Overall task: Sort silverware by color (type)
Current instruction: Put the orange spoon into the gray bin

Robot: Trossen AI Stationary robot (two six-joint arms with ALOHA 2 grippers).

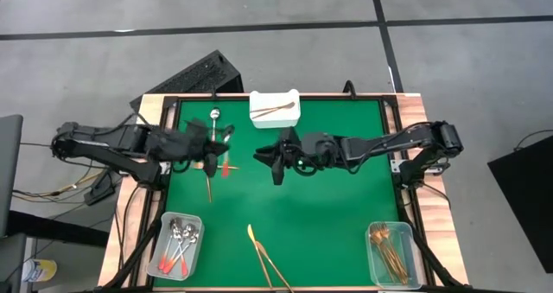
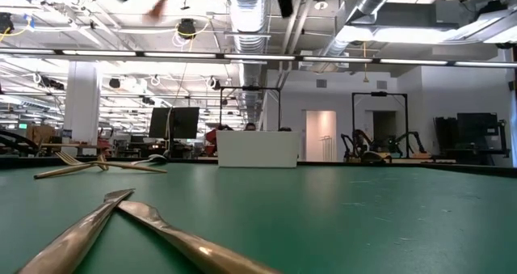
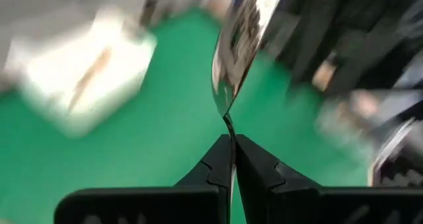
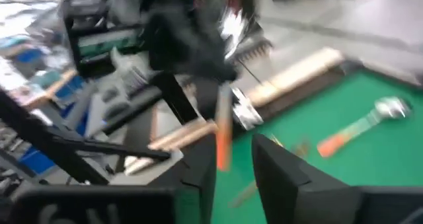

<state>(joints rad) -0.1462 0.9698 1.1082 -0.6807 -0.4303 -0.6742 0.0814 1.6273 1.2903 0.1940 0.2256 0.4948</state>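
My left gripper [image 1: 221,146] [image 3: 231,143] hangs above the table's far left part, shut on a silver-bowled spoon. The spoon's shiny bowl [image 3: 239,39] sticks out past the fingertips, and its red handle [image 1: 226,167] [image 4: 223,138] hangs below. My right gripper [image 1: 273,159] [image 4: 231,174] stands open at mid-table, facing the left gripper. It is a short way from the handle and has nothing between its fingers. A second red-handled spoon [image 1: 214,114] [image 4: 360,128] lies flat on the green mat near the far edge. A gold fork [image 1: 209,185] [image 2: 89,166] lies beneath the left gripper. My left gripper pinches the spoon's thin neck [image 3: 229,123], just behind the bowl, between its two shut fingers. The bowl stands out beyond the fingertips and the red handle hangs down below them. The spoon is lifted clear of the table.
A clear bin [image 1: 164,257] at the near left holds red-handled spoons. A clear bin [image 1: 413,260] at the near right holds gold pieces. A white tray [image 1: 294,116] at the far edge holds a copper piece. Two gold pieces [image 1: 266,257] [image 2: 121,217] lie crossed near the front edge.
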